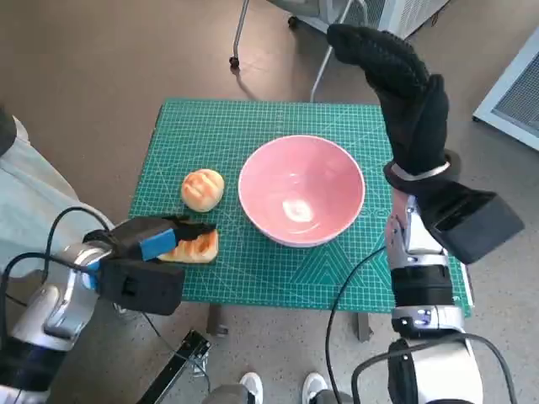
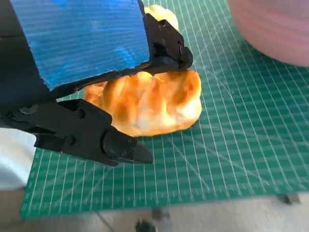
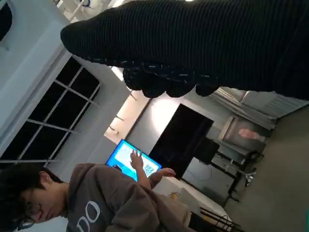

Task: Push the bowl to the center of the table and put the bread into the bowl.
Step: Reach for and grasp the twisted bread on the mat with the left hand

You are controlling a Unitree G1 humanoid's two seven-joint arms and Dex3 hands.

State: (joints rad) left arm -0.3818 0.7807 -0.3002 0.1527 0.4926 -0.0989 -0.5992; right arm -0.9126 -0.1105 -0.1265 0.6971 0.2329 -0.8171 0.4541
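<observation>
bowl (image 1: 301,190), pink, sits on the green mat (image 1: 253,269) about at its middle, upright, nothing in it. just beside the bowl, on the side toward the robot's left, lies a round bun (image 1: 203,188). nearer the robot than the bun, and close to the mat's near edge, lies a longer ridged loaf (image 1: 195,246), golden on top. the left hand (image 1: 156,239) is at this loaf: in the left wrist view one black finger (image 2: 164,46) lies over the loaf's (image 2: 149,101) top and another (image 2: 91,137) reaches along its near side, so the fingers are closed round the loaf, which rests on the mat (image 2: 231,145). the bowl's wall (image 2: 275,29) shows beyond the loaf there. the right hand (image 1: 396,84) is raised high, past the bowl's far right side, fingers stretched out together and holding nothing. the right wrist view shows the glove (image 3: 203,43) and, beyond it, a person (image 3: 91,203) in a brown hooded top near a lit screen (image 3: 133,162).
</observation>
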